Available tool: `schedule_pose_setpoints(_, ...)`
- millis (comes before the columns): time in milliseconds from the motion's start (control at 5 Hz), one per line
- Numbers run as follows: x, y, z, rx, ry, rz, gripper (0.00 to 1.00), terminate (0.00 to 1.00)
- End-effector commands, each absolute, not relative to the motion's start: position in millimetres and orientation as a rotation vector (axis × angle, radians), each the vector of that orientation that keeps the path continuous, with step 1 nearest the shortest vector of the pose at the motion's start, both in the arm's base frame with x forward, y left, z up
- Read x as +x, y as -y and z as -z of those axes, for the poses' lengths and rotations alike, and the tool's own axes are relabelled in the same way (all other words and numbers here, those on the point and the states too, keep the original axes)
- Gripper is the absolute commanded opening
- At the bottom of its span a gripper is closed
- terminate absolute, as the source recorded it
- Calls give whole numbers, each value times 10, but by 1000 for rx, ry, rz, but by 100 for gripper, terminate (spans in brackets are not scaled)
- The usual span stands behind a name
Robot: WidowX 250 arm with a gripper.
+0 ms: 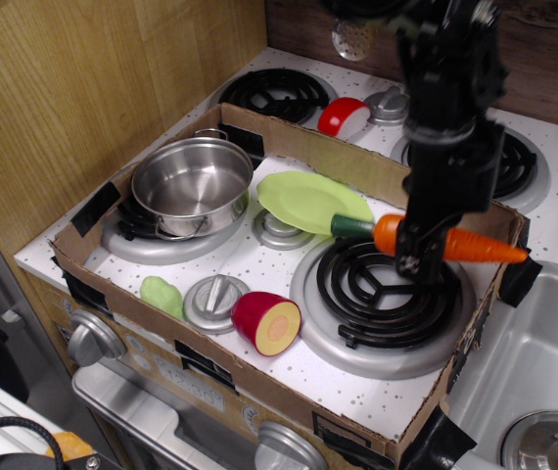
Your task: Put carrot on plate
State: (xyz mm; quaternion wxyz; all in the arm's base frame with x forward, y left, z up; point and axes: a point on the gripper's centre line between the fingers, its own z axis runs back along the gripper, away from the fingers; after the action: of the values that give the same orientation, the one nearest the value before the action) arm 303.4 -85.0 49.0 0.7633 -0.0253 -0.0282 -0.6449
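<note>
My gripper (418, 250) is shut on the orange carrot (480, 247) and holds it level in the air above the large black coil burner (382, 292). The carrot's dark green stem end (351, 226) points left and hangs just over the right rim of the lime-green plate (308, 203). The plate lies tilted on a small silver burner knob inside the cardboard box. The black arm rises from the gripper to the top of the frame and hides the middle of the carrot.
A steel pot (191, 183) stands at the back left of the cardboard box (289, 387). A red-and-yellow halved fruit (266, 322) and a small pale green toy (162, 294) lie near the front. A red-and-white toy (344, 116) sits behind the box. A sink (529, 377) is at the right.
</note>
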Motion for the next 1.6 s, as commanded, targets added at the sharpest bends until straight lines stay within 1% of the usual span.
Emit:
schedule_pose_setpoints(0, 3216, 633, -770, 70, 44, 1463, 0, 0)
schedule_pose_setpoints(200, 3292, 454, -565, 103, 109, 1581, 0, 0)
schedule_pose_setpoints(400, 3346, 260, -402, 133, 131, 1649, 0, 0)
schedule_pose_setpoints(800, 3489, 55, -415, 234, 100, 1779, 0, 0)
schedule_pose_setpoints(1000, 3539, 27, -475, 259, 96, 1803, 0, 0)
schedule_pose_setpoints(1200, 3560, 3, -476, 278, 125, 1796, 0, 0)
schedule_pose_setpoints(1400, 3591, 8, -555, 326, 125, 1808, 100, 0)
